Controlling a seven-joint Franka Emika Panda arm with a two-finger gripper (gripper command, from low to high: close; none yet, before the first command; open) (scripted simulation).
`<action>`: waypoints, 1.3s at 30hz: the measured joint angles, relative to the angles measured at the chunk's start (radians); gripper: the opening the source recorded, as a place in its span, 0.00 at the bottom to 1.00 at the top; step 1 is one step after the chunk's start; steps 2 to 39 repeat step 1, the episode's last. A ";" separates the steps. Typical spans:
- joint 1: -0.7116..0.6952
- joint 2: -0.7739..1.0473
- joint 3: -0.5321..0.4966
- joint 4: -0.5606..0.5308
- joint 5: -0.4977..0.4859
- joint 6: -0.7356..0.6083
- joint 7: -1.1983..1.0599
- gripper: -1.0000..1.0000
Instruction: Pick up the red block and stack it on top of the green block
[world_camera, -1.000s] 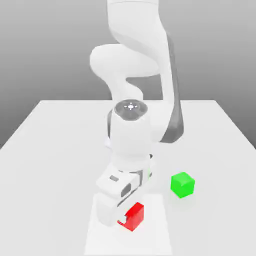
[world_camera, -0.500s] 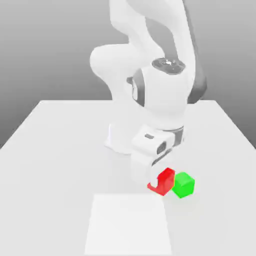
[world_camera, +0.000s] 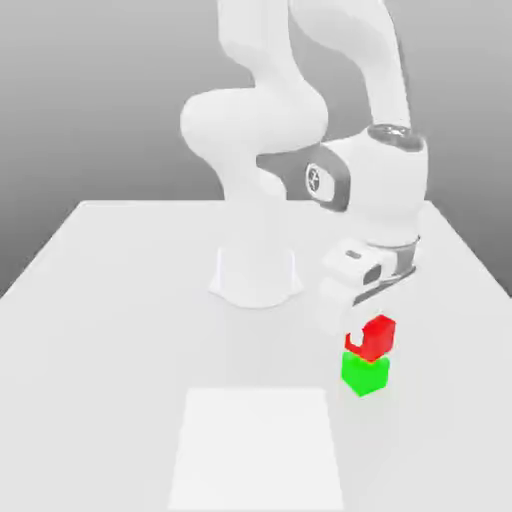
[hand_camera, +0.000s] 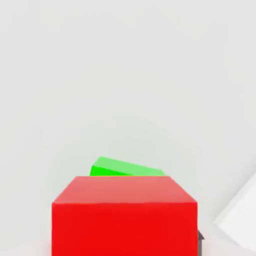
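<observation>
The red block (world_camera: 377, 337) hangs in my gripper (world_camera: 366, 338), which is shut on it, directly over the green block (world_camera: 364, 373) on the white table at the exterior view's right. The red block's underside sits at about the level of the green block's top; I cannot tell whether they touch. In the hand view the red block (hand_camera: 125, 220) is close to the camera and covers most of the green block (hand_camera: 125, 166), of which a strip of top face peeks out beyond it.
A pale square patch (world_camera: 258, 450) lies on the table (world_camera: 110, 300) toward the front, left of the blocks. The arm's base (world_camera: 255, 275) stands behind, at mid-table.
My gripper lifted the red block off the pale patch and carried it toward the exterior view's right, ending above the green block. The green block stayed put.
</observation>
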 joint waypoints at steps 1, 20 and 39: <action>0.002 0.000 0.000 0.000 0.000 0.000 0.000 1.00; 0.002 0.000 0.000 0.000 0.000 0.000 0.000 1.00; 0.002 0.000 0.000 0.000 0.000 0.000 0.000 1.00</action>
